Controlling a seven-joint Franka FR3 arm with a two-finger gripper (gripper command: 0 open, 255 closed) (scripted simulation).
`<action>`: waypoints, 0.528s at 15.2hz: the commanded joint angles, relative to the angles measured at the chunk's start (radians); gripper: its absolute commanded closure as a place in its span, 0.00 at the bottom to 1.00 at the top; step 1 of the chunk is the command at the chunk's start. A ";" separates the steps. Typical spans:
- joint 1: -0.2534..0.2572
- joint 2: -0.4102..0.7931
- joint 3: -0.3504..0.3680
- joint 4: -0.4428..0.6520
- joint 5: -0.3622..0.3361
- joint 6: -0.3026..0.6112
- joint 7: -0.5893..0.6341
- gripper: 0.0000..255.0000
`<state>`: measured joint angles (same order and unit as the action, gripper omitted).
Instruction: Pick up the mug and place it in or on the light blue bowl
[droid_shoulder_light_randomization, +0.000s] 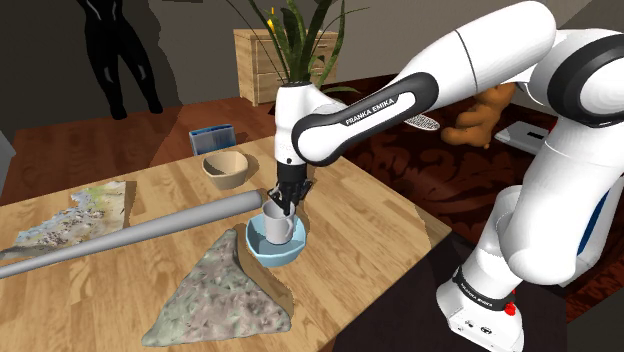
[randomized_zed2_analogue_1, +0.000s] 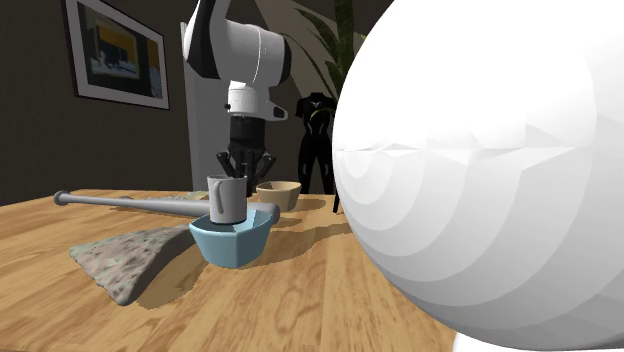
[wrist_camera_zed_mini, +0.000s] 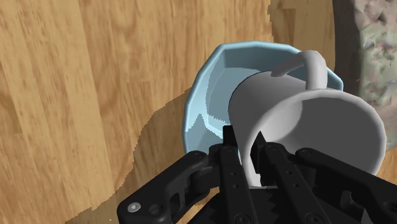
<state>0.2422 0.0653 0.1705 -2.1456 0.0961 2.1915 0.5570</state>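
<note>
A grey-white mug (droid_shoulder_light_randomization: 281, 226) is held up over the light blue bowl (droid_shoulder_light_randomization: 262, 248) near the middle of the wooden table (droid_shoulder_light_randomization: 360, 215). My gripper (droid_shoulder_light_randomization: 284, 201) comes down from above and is shut on the mug's rim. In the wrist view the fingers (wrist_camera_zed_mini: 233, 154) clasp the rim of the mug (wrist_camera_zed_mini: 299, 108) on the side away from its handle, one inside and one outside, with the bowl (wrist_camera_zed_mini: 210, 95) beneath. From the second exterior view the mug (randomized_zed2_analogue_1: 226, 198) hangs from the gripper with its base about at the bowl's rim. Its base is clear of the bowl's bottom.
A long grey rod (droid_shoulder_light_randomization: 130, 232) lies behind the bowl and a stone-like wedge (droid_shoulder_light_randomization: 225, 290) touches its front. A tan bowl (droid_shoulder_light_randomization: 226, 167) and a blue box (droid_shoulder_light_randomization: 212, 137) stand farther back. A big white rounded body (randomized_zed2_analogue_1: 500, 170) blocks the second exterior view's right.
</note>
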 joint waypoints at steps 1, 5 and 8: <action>0.000 0.000 0.000 0.000 0.000 0.001 0.000 1.00; 0.000 0.000 0.000 0.000 0.000 0.001 0.000 0.00; 0.000 0.000 0.000 0.000 0.000 0.001 0.000 0.00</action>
<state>0.2423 0.0656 0.1706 -2.1456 0.0960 2.1924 0.5571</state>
